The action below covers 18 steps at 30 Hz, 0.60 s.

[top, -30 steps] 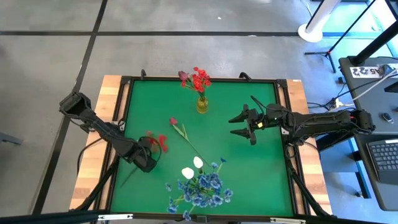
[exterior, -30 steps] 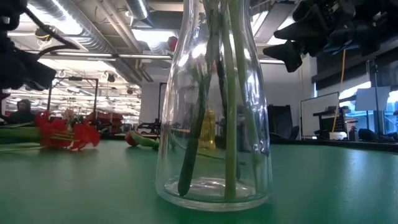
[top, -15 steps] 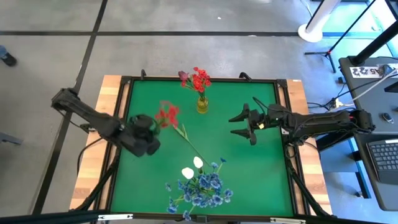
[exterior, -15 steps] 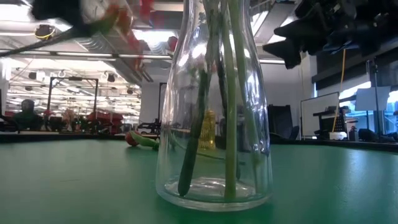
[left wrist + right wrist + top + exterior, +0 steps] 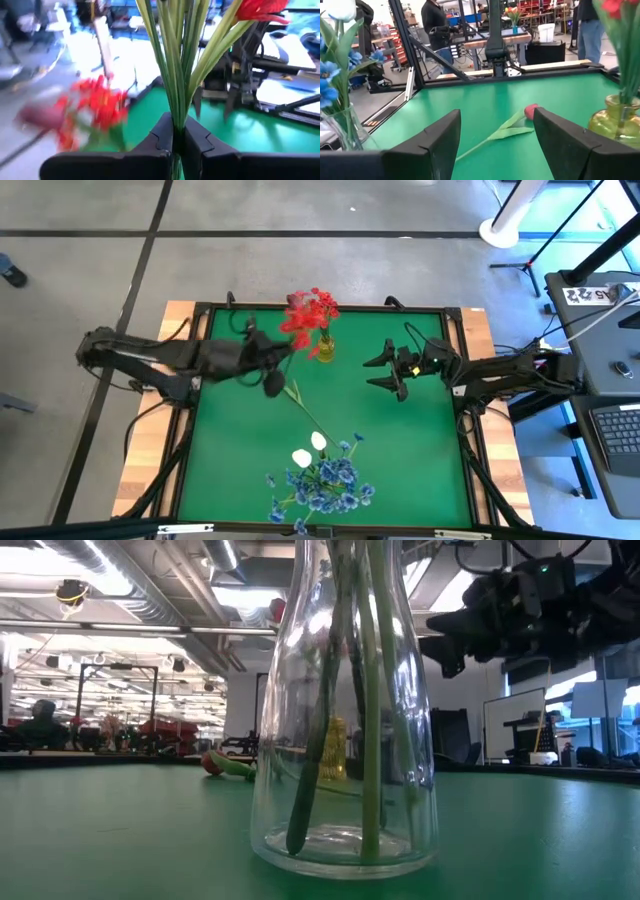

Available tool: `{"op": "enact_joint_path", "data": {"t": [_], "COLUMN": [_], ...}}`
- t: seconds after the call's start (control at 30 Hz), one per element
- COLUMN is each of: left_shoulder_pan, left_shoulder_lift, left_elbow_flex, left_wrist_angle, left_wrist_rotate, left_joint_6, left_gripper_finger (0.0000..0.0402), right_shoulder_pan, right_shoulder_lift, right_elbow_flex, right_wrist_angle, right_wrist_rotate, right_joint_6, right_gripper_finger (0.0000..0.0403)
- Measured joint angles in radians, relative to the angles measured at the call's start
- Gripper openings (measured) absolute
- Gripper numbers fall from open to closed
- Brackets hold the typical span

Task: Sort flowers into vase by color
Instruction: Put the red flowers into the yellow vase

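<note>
My fingers (image 5: 165,140) are matt black plastic, smooth, with hard edges. Between them I hold green stems (image 5: 175,65) that look like smooth plastic with a light shine, and the red flower head (image 5: 260,9) looks like thin cloth. The table (image 5: 400,460) has a matt green cover, like felt, inside a dark metal frame (image 5: 330,307), with pale bare wood (image 5: 172,330) at the sides. The near vase (image 5: 345,740) is clear, glossy glass. The far vase (image 5: 615,120) is yellow glass, also glossy. The rosebud (image 5: 531,111) on the table looks like soft cloth.
</note>
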Motion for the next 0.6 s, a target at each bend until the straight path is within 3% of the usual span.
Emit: {"op": "enact_joint_path", "data": {"t": [0.13, 0.33, 0.6], "left_shoulder_pan": [0.179, 0.383, 0.471], "left_shoulder_lift": [0.069, 0.184, 0.323], "left_elbow_flex": [0.000, -0.001, 0.000], "left_wrist_angle": [0.186, 0.369, 0.675], "left_wrist_rotate": [0.226, 0.566, 0.742], "left_joint_6": [0.132, 0.158, 0.212], "left_gripper_finger": [0.0006, 0.0006, 0.0006], "right_shoulder_pan": [0.001, 0.001, 0.001], "right_shoulder_lift": [0.053, 0.066, 0.066], "right_elbow_flex": [0.000, 0.000, 0.000], "right_wrist_angle": [0.058, 0.062, 0.078], "right_wrist_rotate": [-0.022, -0.025, -0.024], "right_joint_6": [-0.001, 0.031, 0.070], "right_gripper_finger": [0.0248, 0.0248, 0.0248]}}
